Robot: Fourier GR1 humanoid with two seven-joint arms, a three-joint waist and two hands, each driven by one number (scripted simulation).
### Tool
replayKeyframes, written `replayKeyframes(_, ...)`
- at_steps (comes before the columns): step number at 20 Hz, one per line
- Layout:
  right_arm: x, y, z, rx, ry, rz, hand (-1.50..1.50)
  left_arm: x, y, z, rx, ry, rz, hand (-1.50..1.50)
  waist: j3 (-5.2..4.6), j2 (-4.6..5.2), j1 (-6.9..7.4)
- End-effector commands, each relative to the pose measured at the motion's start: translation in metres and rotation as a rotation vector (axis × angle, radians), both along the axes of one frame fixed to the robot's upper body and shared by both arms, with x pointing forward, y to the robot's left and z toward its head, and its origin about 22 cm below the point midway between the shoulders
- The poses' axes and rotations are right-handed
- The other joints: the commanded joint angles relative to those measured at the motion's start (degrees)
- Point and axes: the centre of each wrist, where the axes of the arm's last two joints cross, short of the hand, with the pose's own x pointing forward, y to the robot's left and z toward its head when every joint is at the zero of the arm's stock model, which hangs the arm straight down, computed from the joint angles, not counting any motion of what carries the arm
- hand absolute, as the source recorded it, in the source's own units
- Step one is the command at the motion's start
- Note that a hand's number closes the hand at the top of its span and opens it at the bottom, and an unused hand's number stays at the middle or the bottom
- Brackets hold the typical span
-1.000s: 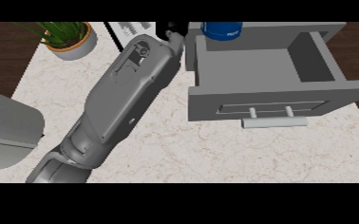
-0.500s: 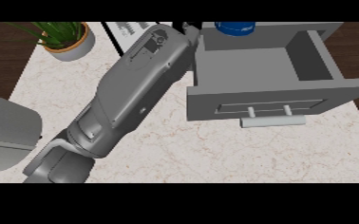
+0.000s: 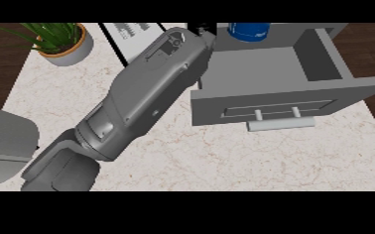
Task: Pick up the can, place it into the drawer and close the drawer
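Observation:
The blue can shows at the picture's top, over the back of the open grey drawer; its upper part is cut off. My left forearm runs from the lower left up to the drawer's back left corner. Of the left hand only a small black part shows, just left of the can. Whether it holds the can is hidden. The drawer's front panel has a bar handle facing me. My right hand is nowhere in the picture.
A potted green plant stands at the back left. A white framed board lies behind the forearm. A grey rounded object sits at the left edge. The marble counter stretches in front of the drawer.
The forearm has swung to the right toward the drawer. The can has shifted right with it, from the drawer's back left corner to further over the drawer's back.

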Motion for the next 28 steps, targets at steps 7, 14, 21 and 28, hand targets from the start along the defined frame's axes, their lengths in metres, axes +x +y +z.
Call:
replayKeyframes(7, 0.008, -0.007, 0.004, -0.014, 0.002, -0.001, -1.50, 0.008, -0.001, -0.010, 0.081, 0.040, 0.028, -1.50, 0.04, 0.27, -0.49)
replayKeyframes(14, 0.001, -0.006, 0.005, -0.013, 0.000, 0.010, -1.50, 0.001, -0.005, -0.023, 0.103, 0.043, 0.128, -1.50, 0.05, 0.07, -1.19)
replayKeyframes(21, 0.007, 0.004, 0.012, -0.024, -0.002, 0.001, -1.50, 0.003, 0.005, -0.042, 0.081, 0.029, 0.128, -1.50, -0.02, 0.26, -0.55)
replayKeyframes(28, 0.006, 0.016, 0.041, -0.214, -0.136, 0.006, -1.50, 0.004, 0.001, -0.034, 0.058, 0.020, 0.141, -1.50, -0.03, 0.70, -1.65)
